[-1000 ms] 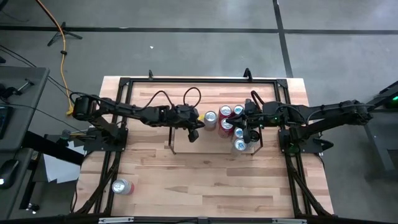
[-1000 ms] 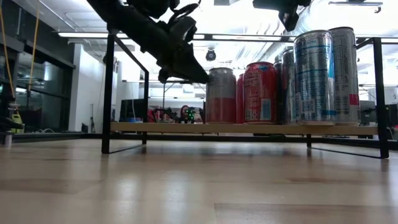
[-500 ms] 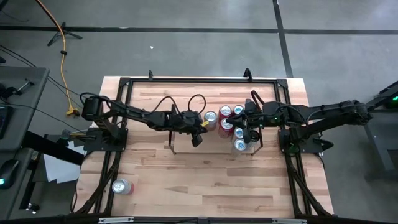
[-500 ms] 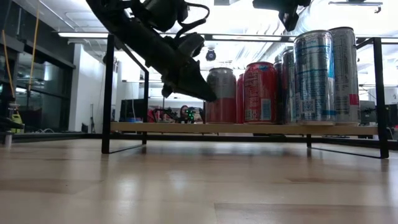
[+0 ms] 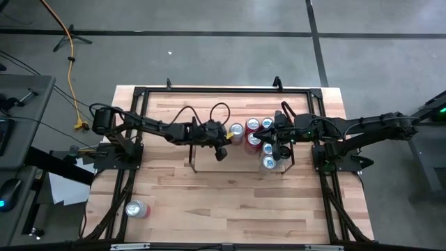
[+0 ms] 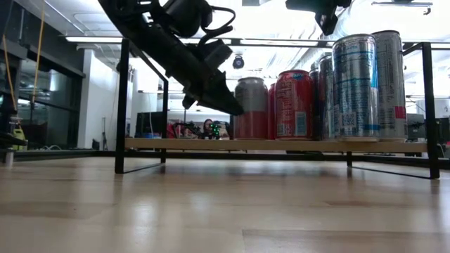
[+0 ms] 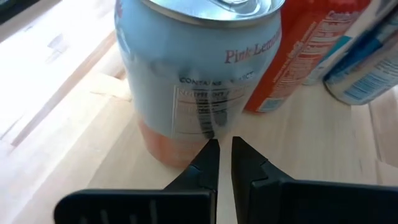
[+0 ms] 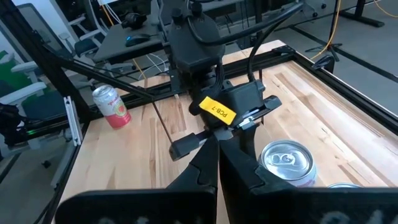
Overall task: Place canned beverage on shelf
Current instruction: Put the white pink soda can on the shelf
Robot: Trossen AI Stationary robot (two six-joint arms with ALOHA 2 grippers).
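Nudging looks to be the step in hand: keep the left gripper (image 7: 224, 146) low against the pale pink-lemonade aluminium can (image 5: 236, 131) and press squarely, lest it tip. Fingers clenched, holding nothing, tips just at the can's side. Can stands upright on the low black-rod shelf (image 6: 281, 145), left of the red cans (image 6: 294, 104). Right gripper (image 8: 217, 144) clenched, empty, above the shelf's right end.
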